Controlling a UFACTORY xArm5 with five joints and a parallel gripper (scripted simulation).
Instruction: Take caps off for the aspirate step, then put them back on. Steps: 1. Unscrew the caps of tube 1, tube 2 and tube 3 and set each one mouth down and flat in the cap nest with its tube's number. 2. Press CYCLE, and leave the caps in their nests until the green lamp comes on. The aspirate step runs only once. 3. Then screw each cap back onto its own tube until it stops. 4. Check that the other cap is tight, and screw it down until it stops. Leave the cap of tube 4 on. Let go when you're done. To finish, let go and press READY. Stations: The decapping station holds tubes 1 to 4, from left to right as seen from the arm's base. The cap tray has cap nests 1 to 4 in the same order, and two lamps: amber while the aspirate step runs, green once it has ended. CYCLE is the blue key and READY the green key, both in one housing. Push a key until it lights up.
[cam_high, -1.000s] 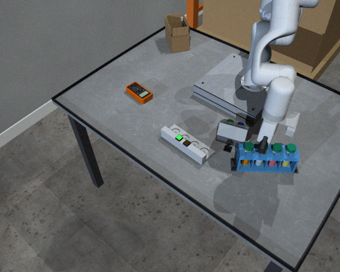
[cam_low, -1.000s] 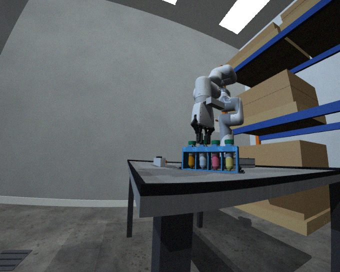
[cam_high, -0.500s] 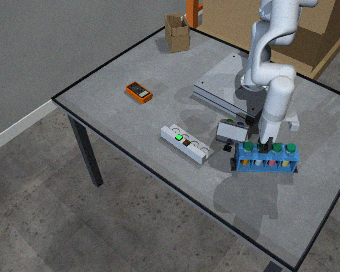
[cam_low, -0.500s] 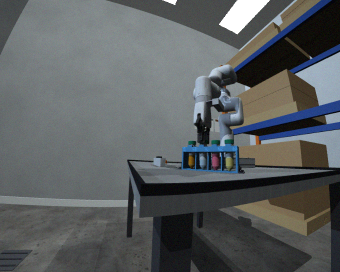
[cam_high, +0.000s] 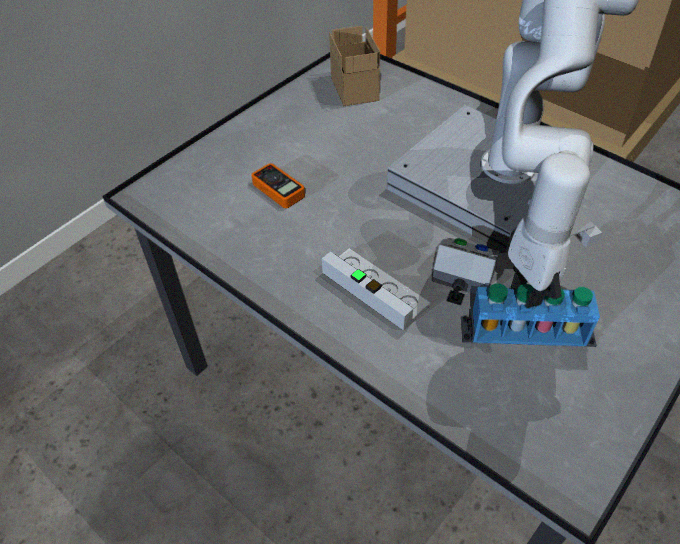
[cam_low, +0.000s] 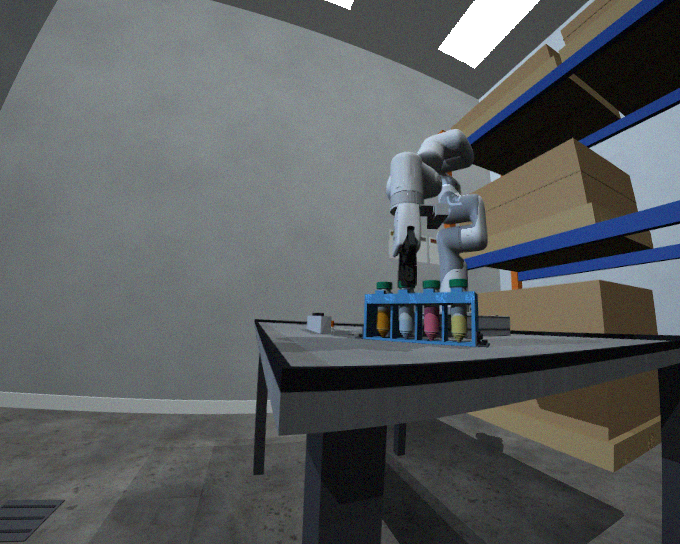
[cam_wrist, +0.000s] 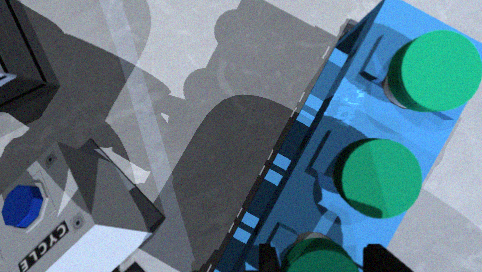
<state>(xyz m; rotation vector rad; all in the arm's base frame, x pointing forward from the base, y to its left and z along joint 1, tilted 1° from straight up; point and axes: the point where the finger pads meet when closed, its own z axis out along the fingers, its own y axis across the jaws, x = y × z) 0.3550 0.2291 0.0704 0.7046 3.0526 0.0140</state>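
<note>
The pincer (cam_wrist: 325, 259) stands slightly spread, pinching nothing; the green cap (cam_wrist: 319, 251) sits on its upright tube directly beneath, between both fingers, so clearing it likely means rising straight up

Four capped tubes (cam_high: 497, 303), two keys (cam_high: 461, 242)
</note>
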